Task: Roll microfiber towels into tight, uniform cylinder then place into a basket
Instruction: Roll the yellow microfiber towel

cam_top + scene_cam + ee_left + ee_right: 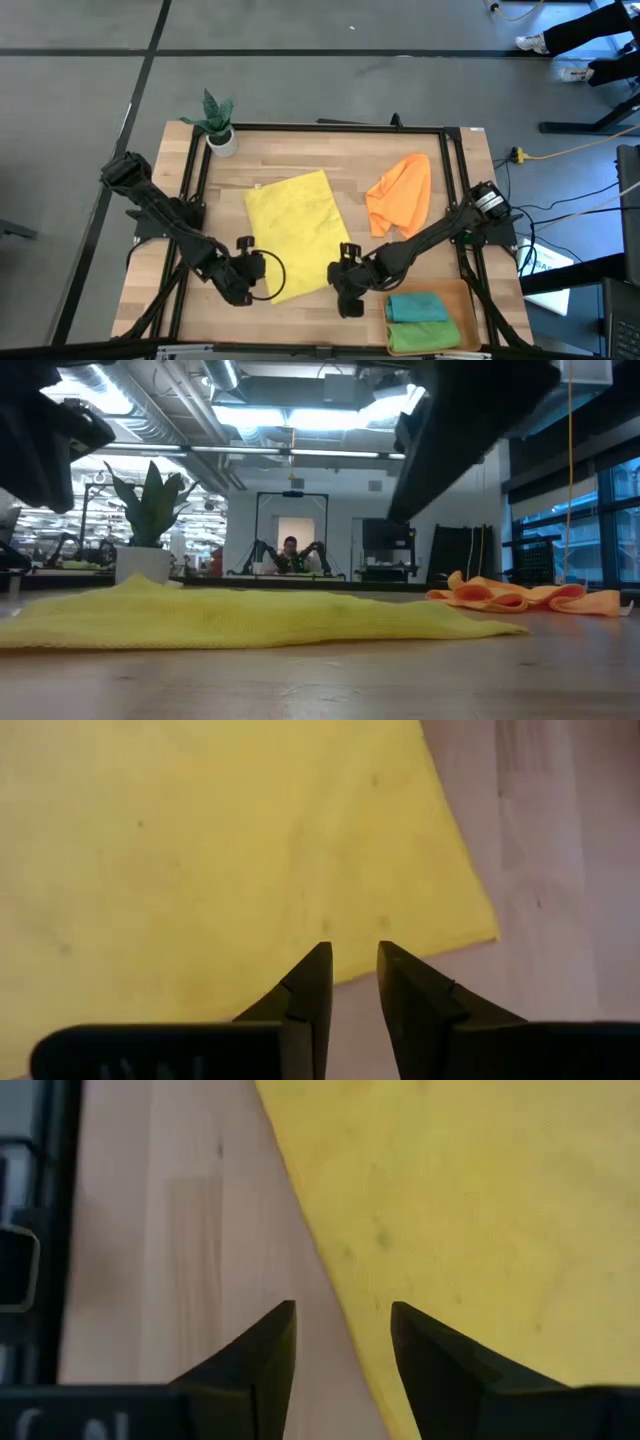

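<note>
The yellow towel (293, 232) lies spread flat on the wooden table; it also shows in the low view (250, 618). My left gripper (256, 272) is open a little, just above the towel's near left corner region (400, 870). My right gripper (346, 276) is open above the towel's near right edge (330, 1250), one finger over the bare wood and one over the cloth. The orange towel (402, 192) lies crumpled at the far right. The basket (470, 300) stands at the near right with the rolled teal towel (418, 305) and the rolled green towel (425, 335) in it.
A small white plant pot (220, 138) stands at the table's far left corner. A black frame (330, 127) runs around the table's edges. Bare wood lies between the yellow towel and the near edge (300, 325).
</note>
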Tool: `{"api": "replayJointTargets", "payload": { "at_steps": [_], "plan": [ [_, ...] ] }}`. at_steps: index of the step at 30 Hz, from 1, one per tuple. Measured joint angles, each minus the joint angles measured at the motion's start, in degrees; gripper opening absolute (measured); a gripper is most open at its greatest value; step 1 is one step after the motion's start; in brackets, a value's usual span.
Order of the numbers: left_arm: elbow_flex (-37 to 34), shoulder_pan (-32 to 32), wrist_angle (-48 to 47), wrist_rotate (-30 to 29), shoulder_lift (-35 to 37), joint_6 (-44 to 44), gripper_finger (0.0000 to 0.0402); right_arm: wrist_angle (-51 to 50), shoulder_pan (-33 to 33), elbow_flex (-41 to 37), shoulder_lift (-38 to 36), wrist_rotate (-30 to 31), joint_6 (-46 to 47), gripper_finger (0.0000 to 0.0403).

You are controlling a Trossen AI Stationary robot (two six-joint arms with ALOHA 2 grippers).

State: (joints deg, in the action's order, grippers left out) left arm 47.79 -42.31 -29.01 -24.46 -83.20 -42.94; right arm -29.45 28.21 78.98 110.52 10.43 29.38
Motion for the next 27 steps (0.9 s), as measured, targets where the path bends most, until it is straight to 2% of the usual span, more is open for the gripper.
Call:
{"api": "replayJointTargets", "payload": {
  "at_steps": [10, 16, 20, 24, 27],
  "plan": [
    [0.0, -0.6, 0.0, -1.5, 0.0, 0.0, 0.0075, -1.2, 1.6, -2.9, 0.0, 0.4, -5.6, 0.0166],
    [0.0, -0.6, 0.0, -1.9, 0.0, 0.0, 0.0075, -1.3, 1.7, -6.5, 0.0, 0.5, -1.1, 0.0166],
    [0.0, -0.6, 0.0, -2.7, 0.0, 0.0, 0.0075, -1.0, 1.7, -9.3, 0.0, 0.8, -2.3, 0.0166],
    [0.0, -0.6, 0.1, -4.7, 0.0, 0.0, 0.0075, -0.5, 1.7, -11.5, 0.0, 6.4, -2.8, 0.0166],
    [0.0, -0.6, 0.1, -5.0, 0.0, 0.0, 0.0075, 0.2, 1.5, -12.8, 0.0, 7.6, -2.8, 0.0166]
  ]
}}
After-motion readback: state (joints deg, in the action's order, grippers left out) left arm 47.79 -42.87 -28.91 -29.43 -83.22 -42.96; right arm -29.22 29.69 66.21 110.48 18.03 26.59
